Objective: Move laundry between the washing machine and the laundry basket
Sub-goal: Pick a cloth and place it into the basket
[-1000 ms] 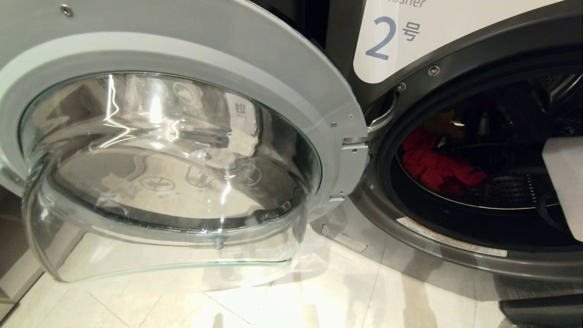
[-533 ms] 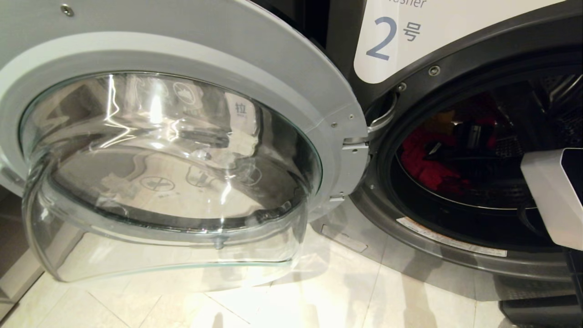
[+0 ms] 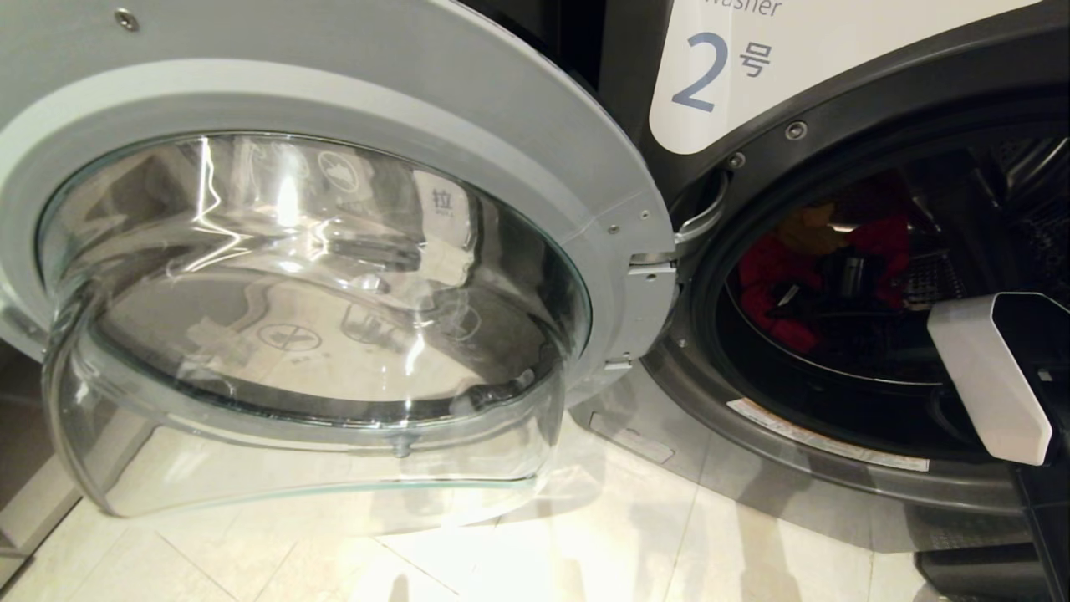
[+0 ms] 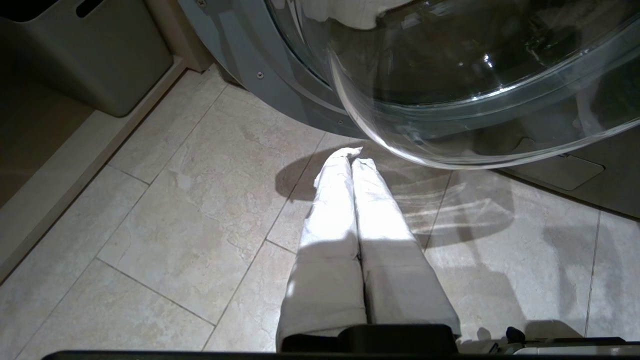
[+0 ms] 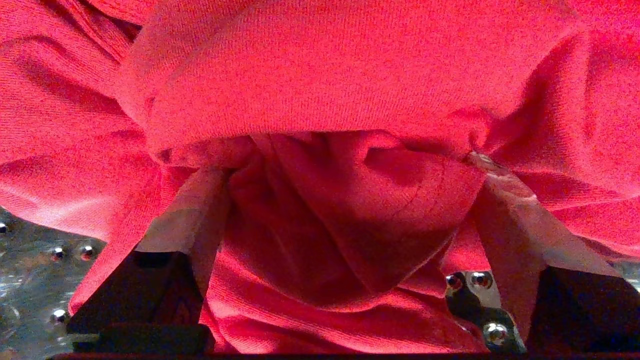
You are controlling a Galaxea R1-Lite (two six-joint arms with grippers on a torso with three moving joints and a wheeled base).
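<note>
the left gripper (image 4: 352, 160) hung nearest, low over the pale tiled floor (image 4: 190, 210), just in front of the washing machine (image 3: 844, 92) and under the bulge of its open door. its white-wrapped fingers (image 4: 332, 210) were pressed together with nothing between them. a grey bin (image 4: 100, 55) stood on a low shelf beside the machine, on the far side of the door from the drum.

the glass door (image 3: 309, 318) of the washing machine stood swung wide, its grey ring hinged at the left edge of the drum opening, its clear bowl bulging toward the camera. above the opening, a white label (image 3: 794, 58) carried the number 2.

the right arm's white casing (image 3: 986, 376) reached across the lower right rim of the opening into the drum. deeper in, the right gripper (image 5: 350, 165) was spread wide, its two fingers (image 5: 195, 210) pushed into the folds of the bright pink-red garment (image 5: 320, 85), with cloth bunched between them and draped over both tips. the fingers had not closed on the cloth. the studded metal of the drum wall (image 5: 30, 270) showed beside the gripper.

from the head view, the pink-red garment (image 3: 769, 284) lay inside the drum toward its left side, and an orange-yellow garment (image 3: 807, 234) sat just behind and above it, farther back in the dark of the machine.
</note>
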